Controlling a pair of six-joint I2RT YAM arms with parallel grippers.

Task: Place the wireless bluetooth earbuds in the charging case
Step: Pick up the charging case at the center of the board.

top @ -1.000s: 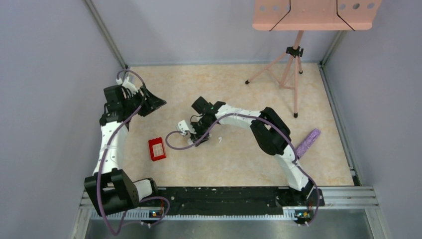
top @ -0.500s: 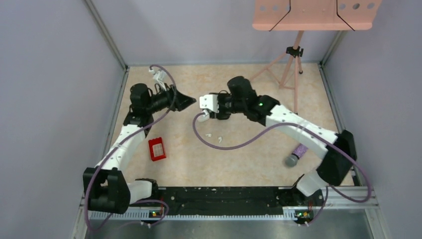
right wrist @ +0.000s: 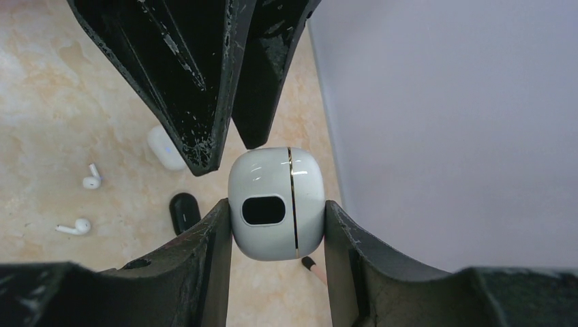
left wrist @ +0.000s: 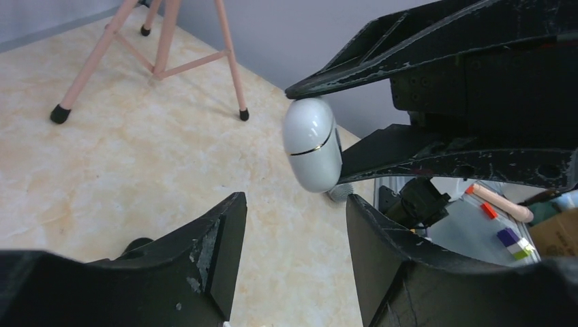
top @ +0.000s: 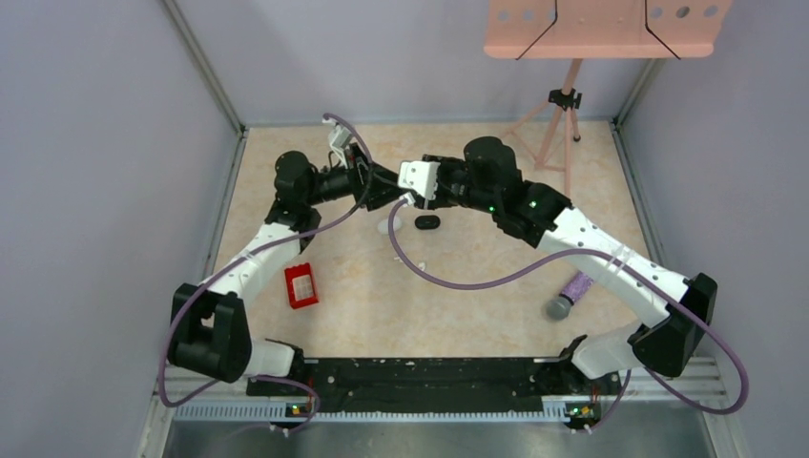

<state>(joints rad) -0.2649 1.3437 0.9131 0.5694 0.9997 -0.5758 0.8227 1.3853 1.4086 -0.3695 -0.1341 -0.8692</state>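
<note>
Over the beige marbled table (top: 458, 315), the right gripper (right wrist: 276, 228) is clamped on a white charging case (right wrist: 272, 184), with one finger against each side. The left gripper (left wrist: 294, 204) faces it tip to tip, its jaws apart with nothing between them, just short of the case.

A second earlier the right gripper was low at mid-table and the left arm was folded back by the left wall. Both arms now reach to the far middle and meet above the surface.

Lavender walls (top: 95, 143) close in the table. A pink tripod stand (top: 558, 114) stands at the far right, and a red box (top: 301, 285) lies near the left arm.

The held case is a glossy rounded pebble with a thin gold seam, a dark oval recess on its face, and its lid closed. Two white earbuds (right wrist: 90, 178) with short stems lie loose on the table, near a smaller white case (right wrist: 163, 146) and a black oval case (right wrist: 183, 211).
</note>
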